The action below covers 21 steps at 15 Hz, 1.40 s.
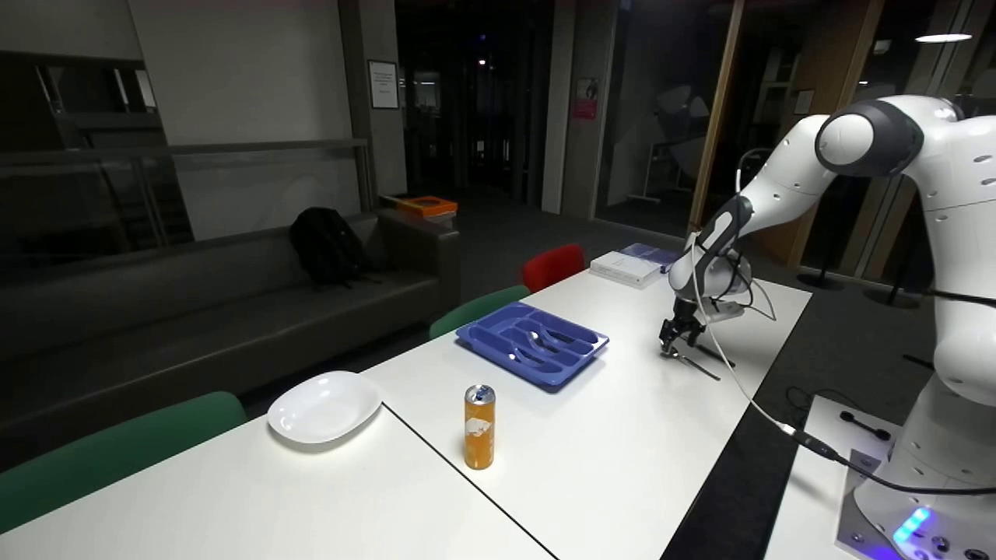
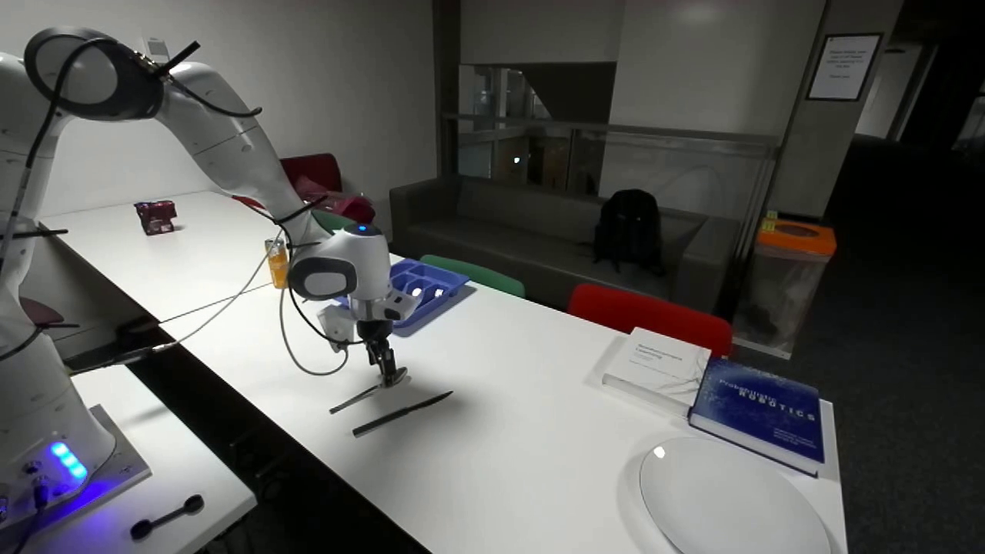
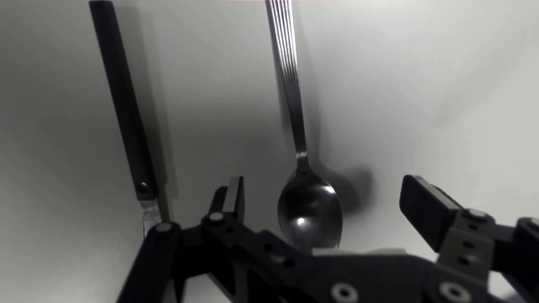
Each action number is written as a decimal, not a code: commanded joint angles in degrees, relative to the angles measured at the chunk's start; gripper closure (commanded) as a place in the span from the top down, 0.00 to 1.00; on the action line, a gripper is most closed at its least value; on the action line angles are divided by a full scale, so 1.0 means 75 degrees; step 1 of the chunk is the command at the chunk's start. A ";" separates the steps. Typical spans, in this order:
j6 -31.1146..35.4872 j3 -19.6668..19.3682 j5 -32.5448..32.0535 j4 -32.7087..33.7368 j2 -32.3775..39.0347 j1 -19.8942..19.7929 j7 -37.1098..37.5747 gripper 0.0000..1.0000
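The spoon point(image 3: 305, 181) is laid on the white table point(image 1: 591, 443), where a blue tray point(image 1: 566, 364) is set. In the wrist view, the spoon's bowl is framed between the spread jaws of the gripper point(image 3: 323, 193); a black-handled knife point(image 3: 124, 109) is laid beside the spoon.

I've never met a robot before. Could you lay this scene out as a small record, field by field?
Gripper: open, the bowl of the spoon between its fingers in the wrist view
Knife: black handle, lying beside the spoon
Table: white
Tray: blue, cutlery inside
Can: orange, upright
Dish: white
Books: one white, one blue, side by side
Plate: round, near the books
Backpack: black, on the sofa
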 commanded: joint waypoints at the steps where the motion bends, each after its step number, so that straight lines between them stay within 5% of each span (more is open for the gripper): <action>1: 0.0436 -0.0098 -0.0325 -0.0396 -0.0171 -0.0007 0.0290 1.00; 21: 0.0614 -0.0177 -0.0626 -0.0854 -0.0267 -0.0092 0.0449 1.00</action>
